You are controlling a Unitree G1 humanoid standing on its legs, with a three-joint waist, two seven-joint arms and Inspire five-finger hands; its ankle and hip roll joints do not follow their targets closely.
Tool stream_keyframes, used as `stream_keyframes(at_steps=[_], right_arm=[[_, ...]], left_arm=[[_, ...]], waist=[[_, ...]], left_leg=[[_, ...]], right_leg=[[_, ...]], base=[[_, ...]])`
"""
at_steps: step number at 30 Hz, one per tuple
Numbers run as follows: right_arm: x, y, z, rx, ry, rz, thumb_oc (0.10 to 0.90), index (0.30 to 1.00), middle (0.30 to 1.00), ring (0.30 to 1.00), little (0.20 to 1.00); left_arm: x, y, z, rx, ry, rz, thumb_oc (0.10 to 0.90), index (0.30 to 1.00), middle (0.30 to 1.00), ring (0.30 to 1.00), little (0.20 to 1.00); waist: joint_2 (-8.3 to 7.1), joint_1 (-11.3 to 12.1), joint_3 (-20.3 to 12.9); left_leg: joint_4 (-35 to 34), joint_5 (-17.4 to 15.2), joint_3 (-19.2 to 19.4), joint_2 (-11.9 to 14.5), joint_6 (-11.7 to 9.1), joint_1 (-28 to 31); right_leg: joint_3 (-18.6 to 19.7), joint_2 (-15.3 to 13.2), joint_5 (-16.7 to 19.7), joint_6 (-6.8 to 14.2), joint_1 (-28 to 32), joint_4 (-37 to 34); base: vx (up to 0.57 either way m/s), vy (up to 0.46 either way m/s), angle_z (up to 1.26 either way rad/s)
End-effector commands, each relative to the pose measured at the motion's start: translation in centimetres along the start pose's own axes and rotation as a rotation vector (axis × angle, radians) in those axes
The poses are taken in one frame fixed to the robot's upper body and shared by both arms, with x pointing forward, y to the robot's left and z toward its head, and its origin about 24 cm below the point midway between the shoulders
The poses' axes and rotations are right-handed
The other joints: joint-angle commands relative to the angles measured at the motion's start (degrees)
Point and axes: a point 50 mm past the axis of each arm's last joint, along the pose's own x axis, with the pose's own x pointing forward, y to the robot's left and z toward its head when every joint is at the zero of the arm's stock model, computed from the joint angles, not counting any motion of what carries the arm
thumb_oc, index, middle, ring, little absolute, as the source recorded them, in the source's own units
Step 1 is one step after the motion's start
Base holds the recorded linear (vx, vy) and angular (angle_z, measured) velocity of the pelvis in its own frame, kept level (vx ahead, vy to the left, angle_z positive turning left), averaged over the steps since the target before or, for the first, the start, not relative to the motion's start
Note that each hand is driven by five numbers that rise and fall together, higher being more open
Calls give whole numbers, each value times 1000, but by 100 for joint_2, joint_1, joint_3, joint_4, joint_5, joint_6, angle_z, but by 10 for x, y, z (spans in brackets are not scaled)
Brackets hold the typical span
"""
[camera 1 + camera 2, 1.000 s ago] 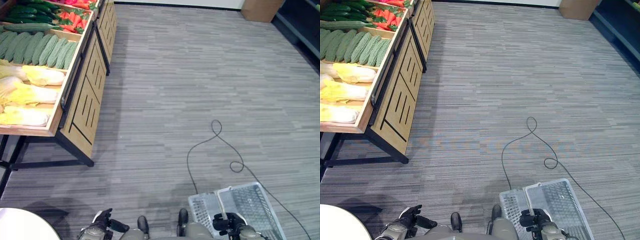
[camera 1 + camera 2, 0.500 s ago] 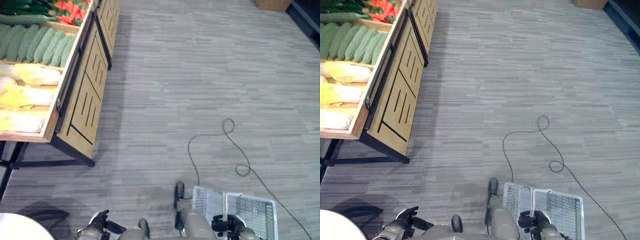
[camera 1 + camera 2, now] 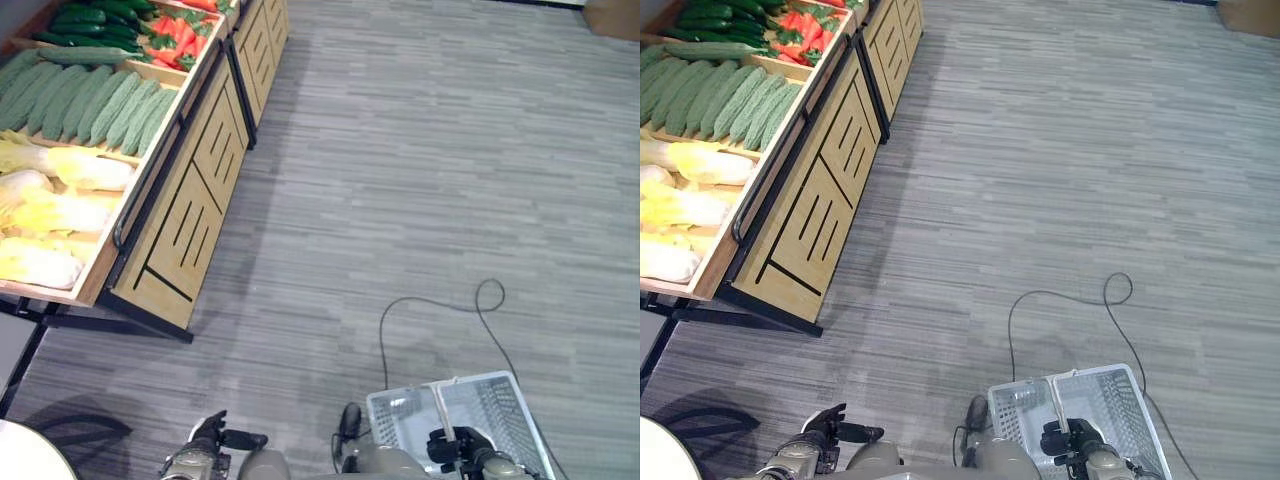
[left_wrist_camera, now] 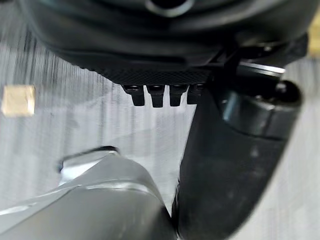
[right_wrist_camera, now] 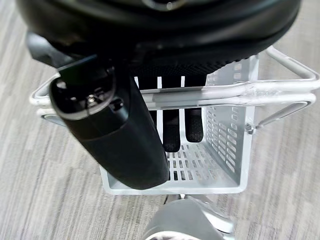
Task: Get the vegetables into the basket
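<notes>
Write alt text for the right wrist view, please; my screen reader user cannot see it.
The right hand is curled round the handle of a pale grey plastic basket, which hangs under it with nothing visible inside. Below lies grey striped floor.

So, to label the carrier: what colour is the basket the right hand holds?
Light grey basket, perforated walls, handle in the right hand; right wrist view shows it best.
</notes>
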Motion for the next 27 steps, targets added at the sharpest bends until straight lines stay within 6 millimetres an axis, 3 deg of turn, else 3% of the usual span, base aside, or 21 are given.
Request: stream_keyframes(at_steps=[1, 3, 4, 5, 7, 11, 15, 17, 19, 22, 24, 27], right_arm=[[0, -12, 6, -4, -22, -26, 400, 300, 300, 300, 300], [-1, -15, 2, 8, -7, -36, 400, 300, 300, 300, 300], [-1, -14, 2, 8, -8, -35, 400, 300, 300, 300, 300], [-2, -17, -4, 11, 11, -50, 400, 300, 300, 300, 300], [-2, -17, -6, 0, 14, -52, 400, 300, 300, 300, 300], [-2, -12, -9, -8, 26, -34, 400, 300, 300, 300, 300], [-2, -5, -12, -1, 43, -19, 400, 300, 300, 300, 300], [0, -2, -5, 7, 22, -15, 400, 300, 300, 300, 300], [0, -2, -5, 7, 22, -15, 400, 300, 300, 300, 300], [1, 0, 3, 15, 1, -11, 400, 300, 300, 300, 300], [2, 2, 11, 8, -22, -3, 400, 300, 300, 300, 300], [2, 3, 14, 3, -38, 5, 400, 300, 300, 300, 300]], left_arm=[[0, 12, -3, 74, 33, 32, 900, 1000, 1000, 1000, 1000], [0, 7, -5, 63, 34, 21, 900, 1000, 1000, 1000, 1000], [0, 7, -5, 63, 34, 22, 900, 1000, 1000, 1000, 1000], [-1, 3, -9, 57, 39, 17, 900, 1000, 1000, 1000, 1000], [-1, 2, -10, 64, 39, 13, 900, 1000, 1000, 1000, 1000], [-3, 5, -19, 88, 66, 14, 900, 1000, 1000, 1000, 1000], [-3, 9, -21, 102, 70, 14, 900, 1000, 1000, 1000, 1000], [-3, 14, -17, 108, 59, 32, 900, 1000, 1000, 1000, 1000], [-3, 14, -17, 108, 59, 32, 900, 1000, 1000, 1000, 1000], [-2, 17, -9, 86, 29, 41, 900, 1000, 1000, 1000, 1000], [-1, 22, -2, 63, 5, 53, 900, 1000, 1000, 1000, 1000], [-1, 24, -2, 55, 5, 55, 900, 1000, 1000, 1000, 1000]], waist=[[-122, -26, 454], [-224, -64, 494], [-229, -69, 490], [-240, -106, 298], [-150, -49, 254], [-137, 14, 99], [-172, 50, -42], [-171, 83, -79], [-173, 96, -80], [-167, 159, -73], [-119, 219, -17], [-58, 178, 79]], left_leg=[[-739, 385, 461, -371, 576, 388], [-1432, -69, 673, -437, 659, 109], [-1432, -65, 673, -445, 670, 98], [-3678, 173, 584, -728, 712, -117], [-4538, 673, 347, -707, 625, -126], [-4539, 605, 377, -741, 655, 78], [-4209, 218, 402, -968, 935, 188], [-4038, -54, 522, -1099, 1136, 256], [-4032, -61, 535, -1097, 1137, 255], [-4020, -244, 698, -1182, 1276, 378], [-4164, -332, 948, -1216, 1387, 649], [-4305, -394, 903, -1316, 1484, 935]], right_leg=[[453, -49, -305, 539, -186, 501], [409, -232, -353, 673, -19, 491], [404, -241, -349, 676, -26, 487], [254, -416, -351, 763, 13, 405], [256, -366, -433, 734, 186, 414], [421, -395, -685, 798, 509, 522], [697, -676, -761, 954, 627, 811], [935, -833, -649, 1086, 473, 1099], [950, -834, -651, 1088, 465, 1106], [981, -954, -341, 1219, 283, 1426], [682, -1153, 38, 1359, -55, 2153], [744, -1171, 156, 1328, -321, 2890]], base=[[160, -87, 27], [149, -37, -4], [206, 142, -28], [249, 190, -22], [270, 190, 24], [309, 227, -15], [330, 330, -33], [278, 399, 0], [132, 213, -26], [152, 288, -22], [146, 328, -29], [114, 210, -48]])
